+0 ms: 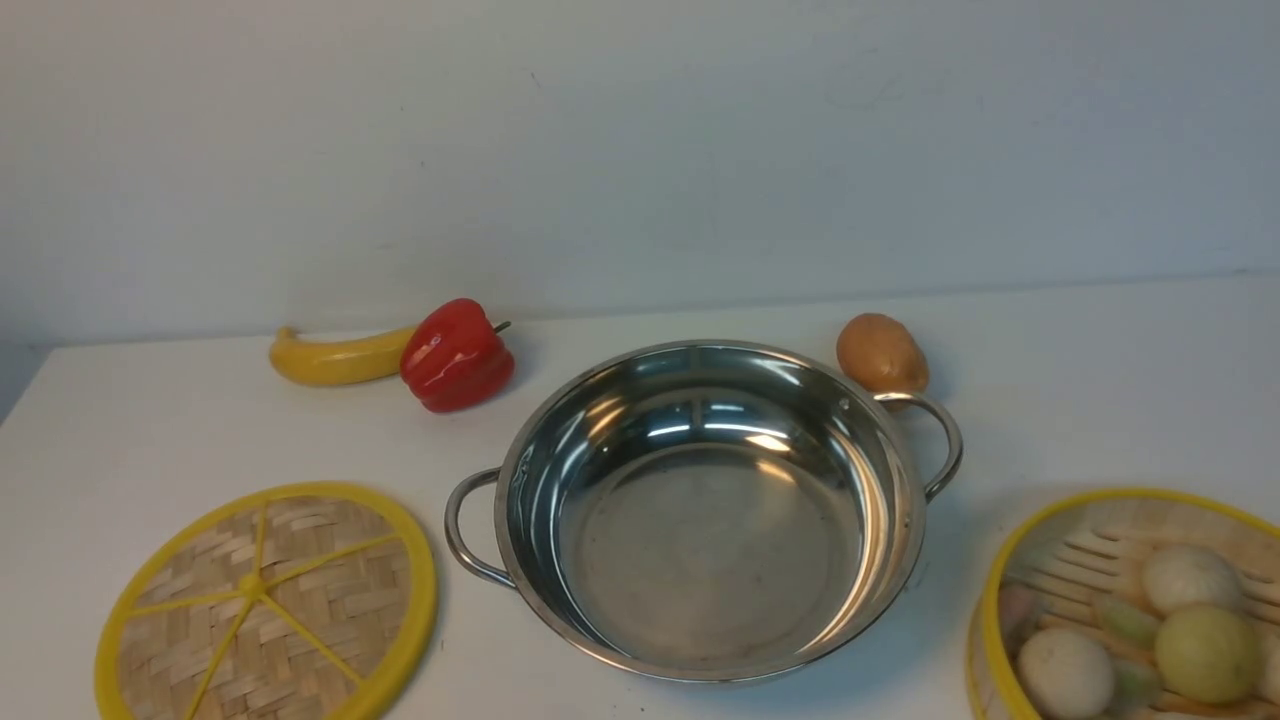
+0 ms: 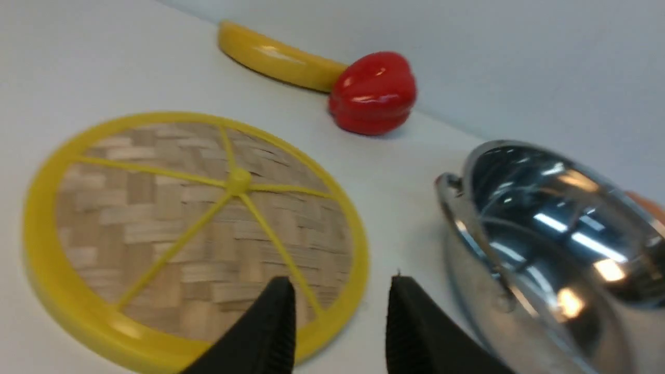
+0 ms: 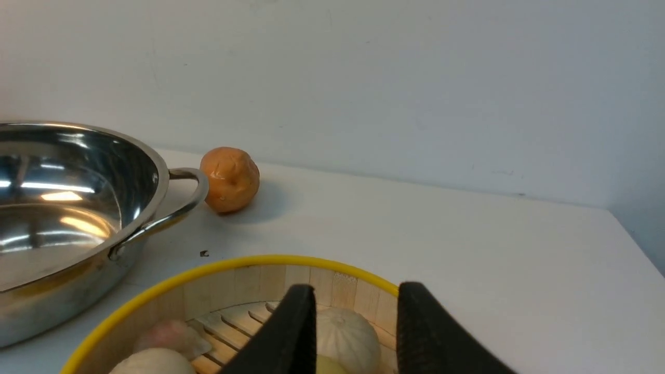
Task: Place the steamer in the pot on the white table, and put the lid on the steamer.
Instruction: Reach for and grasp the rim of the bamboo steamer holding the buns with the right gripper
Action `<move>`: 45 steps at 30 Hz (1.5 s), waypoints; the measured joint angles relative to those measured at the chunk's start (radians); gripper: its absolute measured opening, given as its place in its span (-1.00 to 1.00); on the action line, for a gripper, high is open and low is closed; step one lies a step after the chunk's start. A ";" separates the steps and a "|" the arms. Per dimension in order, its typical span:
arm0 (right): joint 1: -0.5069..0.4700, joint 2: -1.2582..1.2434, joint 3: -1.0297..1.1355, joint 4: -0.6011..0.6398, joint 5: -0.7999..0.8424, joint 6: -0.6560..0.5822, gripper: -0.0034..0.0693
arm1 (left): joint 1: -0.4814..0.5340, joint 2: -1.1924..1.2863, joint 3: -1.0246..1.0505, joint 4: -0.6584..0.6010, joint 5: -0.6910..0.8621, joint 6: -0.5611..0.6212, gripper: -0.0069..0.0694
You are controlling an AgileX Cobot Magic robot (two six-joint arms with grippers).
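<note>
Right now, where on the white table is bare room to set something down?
Bare: far right, between the brown potato and the yellow-rimmed bamboo steamer; left, between the yellow banana and the flat woven lid. Crowded: narrow gaps either side of the shiny steel pot.

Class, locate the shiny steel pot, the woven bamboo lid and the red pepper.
shiny steel pot [image 1: 700, 560]: front view, bare floor.
woven bamboo lid [image 1: 250, 583]: front view, central knob.
red pepper [image 1: 455, 355]: front view, glossy side.
</note>
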 joint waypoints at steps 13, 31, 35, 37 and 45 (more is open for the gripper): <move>0.000 0.000 0.000 0.496 -0.215 0.258 -0.24 | 0.000 0.000 0.000 -0.363 -0.025 -0.003 -0.19; 0.000 0.001 -0.191 0.549 -0.857 0.298 -0.24 | 0.000 0.045 -0.326 -0.497 -0.303 0.405 -0.19; 0.000 0.080 -0.399 0.401 -0.429 0.189 -0.24 | 0.000 0.190 -0.462 -0.474 -0.162 0.512 -0.19; 0.000 0.149 -0.500 0.316 -0.164 0.158 -0.24 | 0.000 0.290 -0.502 -0.440 -0.045 0.527 -0.19; 0.000 0.517 -0.747 0.080 0.589 0.135 -0.24 | 0.000 0.806 -0.643 -0.065 0.418 0.355 -0.19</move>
